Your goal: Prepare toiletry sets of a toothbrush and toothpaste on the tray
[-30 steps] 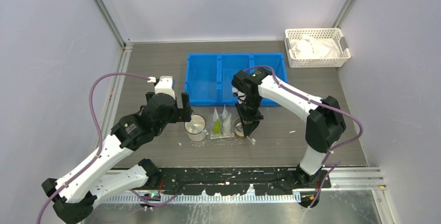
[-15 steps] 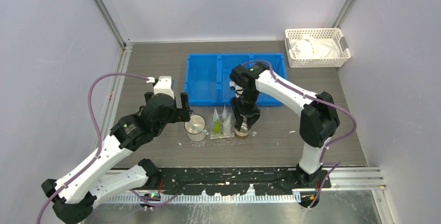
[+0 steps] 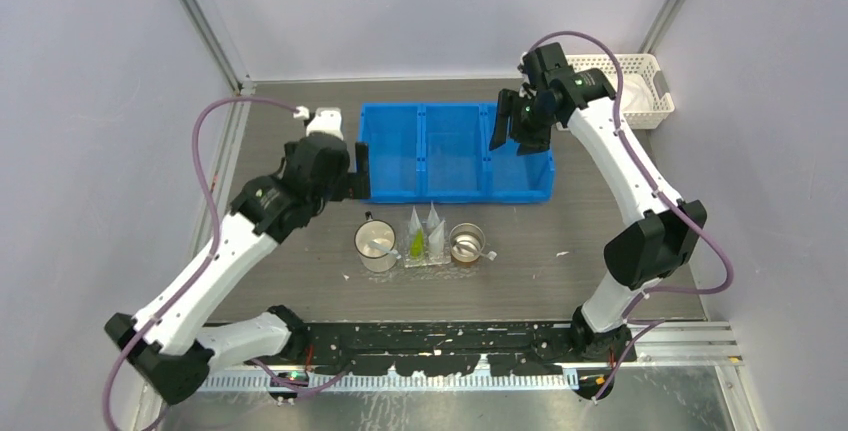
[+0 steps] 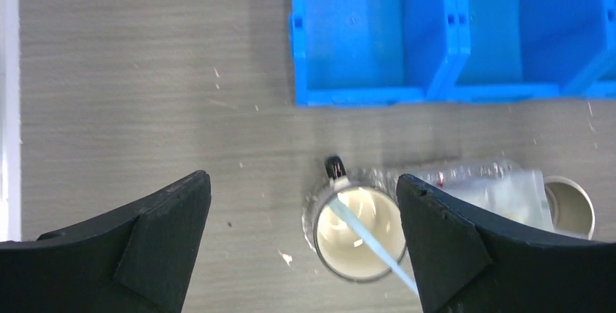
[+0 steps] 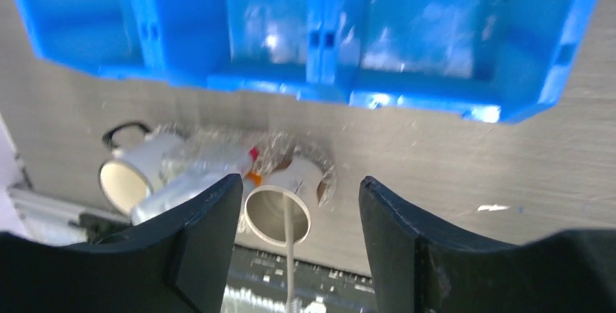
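- L gripper (image 4: 301, 204): fingers wide apart, nothing held; mug (image 4: 356, 234) seen betw. tips.
- R gripper (image 5: 298, 197): fingers apart, nothing held.
- Tapered packets (image 3: 417, 239) upright in tray (image 3: 428, 262), clear of both grippers' fingers.

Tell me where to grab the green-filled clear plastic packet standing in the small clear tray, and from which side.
Take the green-filled packet by its tapered upper end, coming straight down from above. It stands tip-up in the clear tray, a white mug close on one side and a second packet on the other, so a sideways approach would likely knock something.
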Motion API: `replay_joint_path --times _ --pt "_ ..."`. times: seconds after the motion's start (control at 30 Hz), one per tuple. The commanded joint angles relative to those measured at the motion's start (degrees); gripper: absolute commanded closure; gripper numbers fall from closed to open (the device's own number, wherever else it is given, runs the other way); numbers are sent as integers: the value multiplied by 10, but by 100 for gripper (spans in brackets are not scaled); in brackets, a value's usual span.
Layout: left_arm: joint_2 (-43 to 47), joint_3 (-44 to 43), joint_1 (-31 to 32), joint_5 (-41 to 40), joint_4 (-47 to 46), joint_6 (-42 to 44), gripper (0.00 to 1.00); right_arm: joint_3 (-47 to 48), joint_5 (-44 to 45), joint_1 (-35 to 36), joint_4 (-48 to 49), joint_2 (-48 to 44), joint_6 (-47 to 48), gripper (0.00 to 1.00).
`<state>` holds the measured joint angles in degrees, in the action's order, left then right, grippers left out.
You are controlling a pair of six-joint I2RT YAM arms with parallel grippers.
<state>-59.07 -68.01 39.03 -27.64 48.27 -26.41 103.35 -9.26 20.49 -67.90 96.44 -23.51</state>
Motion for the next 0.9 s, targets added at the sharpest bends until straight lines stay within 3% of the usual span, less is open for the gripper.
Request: replay_joint_path --times 0.0,0.27,0.53,0.63,0.7,0.8,0.87 --pt "-79 -80 -76 83 -6 60 0 6 81 0 76 38 8 32" --pt "-197 -125 -152 124 -57 102 0 -26 90 2 184 97 32 30" --pt "-286 -130 -175 148 -106 112 0 -14 151 5 216 171 58 32" --pt "-306 -126 -177 144 -127 104 0 -4 137 7 230 207 55 47" --pt "-316 -125 -178 136 -134 101 0 5 139 7 237 226 56 67" --pt "-323 -110 -180 123 -167 102 0 2 144 7 261 240 53 89" --pt "-338 -105 -187 122 -190 98 0 7 149 7 270 248 50 94"
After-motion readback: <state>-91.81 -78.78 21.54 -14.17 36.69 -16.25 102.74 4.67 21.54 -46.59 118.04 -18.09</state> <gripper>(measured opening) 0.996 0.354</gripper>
